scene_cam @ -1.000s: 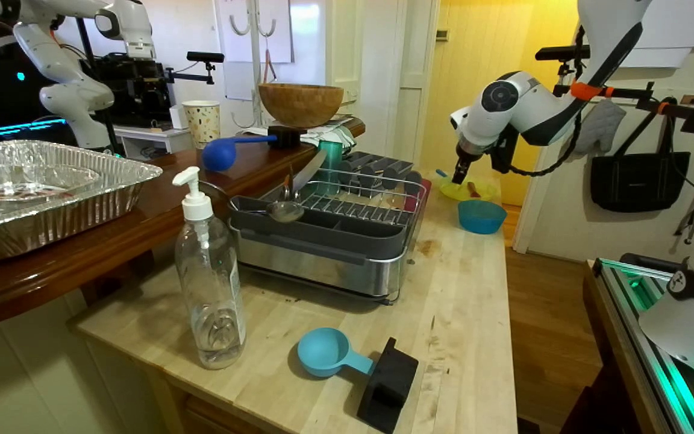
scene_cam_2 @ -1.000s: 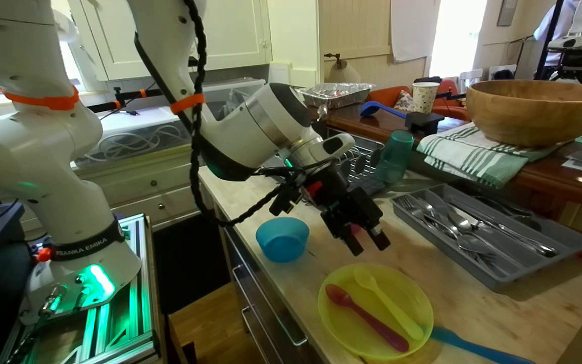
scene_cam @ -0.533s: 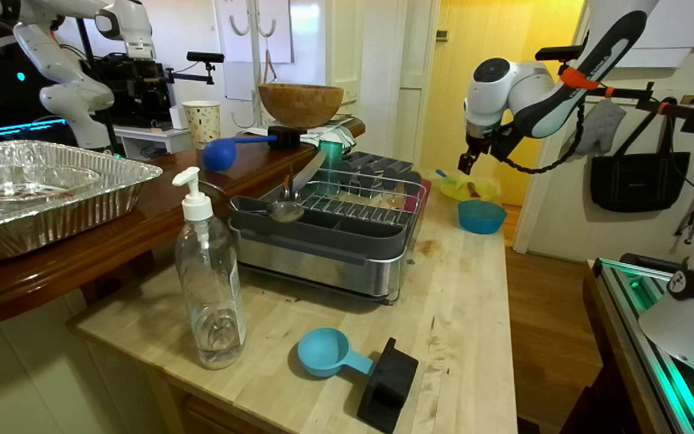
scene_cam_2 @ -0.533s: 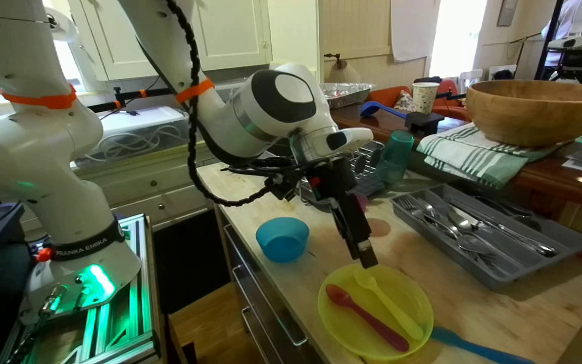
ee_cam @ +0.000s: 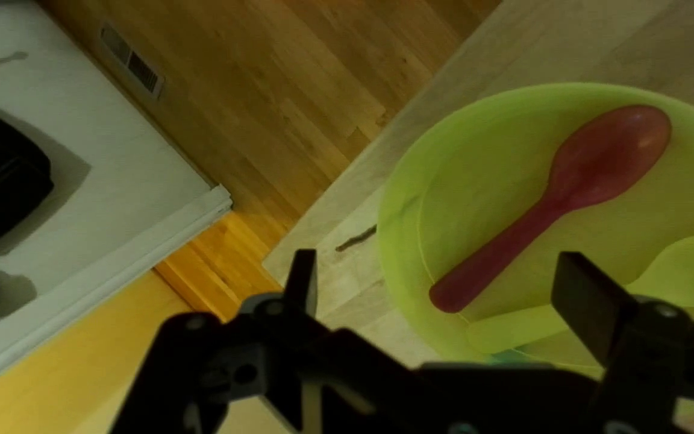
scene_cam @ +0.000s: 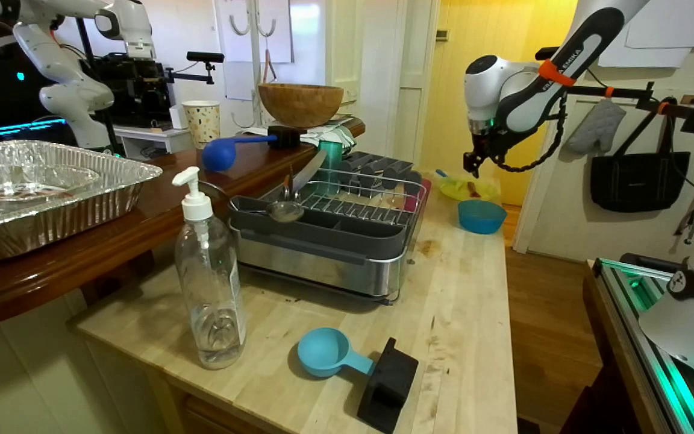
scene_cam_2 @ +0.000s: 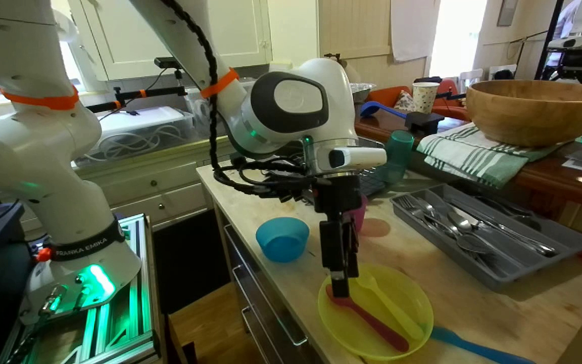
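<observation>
Jaws spread wide and empty, the gripper (ee_cam: 440, 283) hangs over the yellow dish (ee_cam: 400, 247), where the red spoon (ee_cam: 549, 208) lies beside the yellow spoon (scene_cam_2: 392, 306) — their handle ends sit close, so a misaligned descent could snag both or tip the dish.

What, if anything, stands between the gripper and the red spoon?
Nothing visible does: the wrist view shows the red spoon lying uncovered on the yellow plate, with the yellow spoon beside it, and the gripper open.
</observation>
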You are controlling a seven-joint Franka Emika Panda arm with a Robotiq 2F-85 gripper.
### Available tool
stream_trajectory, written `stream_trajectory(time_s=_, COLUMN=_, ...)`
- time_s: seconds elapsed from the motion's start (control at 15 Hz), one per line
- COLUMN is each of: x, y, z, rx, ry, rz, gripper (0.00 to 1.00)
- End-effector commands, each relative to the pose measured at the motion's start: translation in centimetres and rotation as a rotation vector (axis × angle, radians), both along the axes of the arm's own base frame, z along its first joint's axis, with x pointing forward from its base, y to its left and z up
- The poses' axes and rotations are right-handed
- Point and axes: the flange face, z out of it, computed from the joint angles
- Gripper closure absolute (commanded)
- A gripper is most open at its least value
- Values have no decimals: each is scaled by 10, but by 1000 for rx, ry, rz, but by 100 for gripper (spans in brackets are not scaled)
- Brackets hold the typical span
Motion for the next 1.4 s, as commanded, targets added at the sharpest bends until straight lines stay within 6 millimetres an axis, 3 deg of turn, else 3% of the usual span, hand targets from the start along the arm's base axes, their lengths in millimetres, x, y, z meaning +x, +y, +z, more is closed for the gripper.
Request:
stream_trajectory(time_s=0.0, x=9, y=-13, z=-16, rx=30, ry=-27, rz=-103, gripper=0)
stream_trajectory(time_s=0.4, x=14, y=-25, z=-39, rx=63, ry=-112, rz=-202, gripper=0)
stream_trajectory(time_s=0.8, x=13, y=-35, z=-50, rx=67, ry=-199, rz=-271, gripper=1)
stream_trajectory(time_s=0.87, x=13, y=-35, z=-51, rx=66, ry=-208, rz=-279, gripper=9)
stream_trajectory(time_s=0.93, x=14, y=-36, z=-52, rx=65, ry=-216, rz=-286, gripper=26)
stream_trajectory(time_s=1.07, x=15, y=-38, z=-54, rx=65, ry=-235, rz=-298, gripper=38)
stream_trajectory(time_s=1.27, x=17, y=-38, z=-57, rx=64, ry=-257, rz=-313, gripper=12)
stream_trajectory(time_s=1.33, x=18, y=-38, z=-58, rx=66, ry=-264, rz=-317, gripper=17)
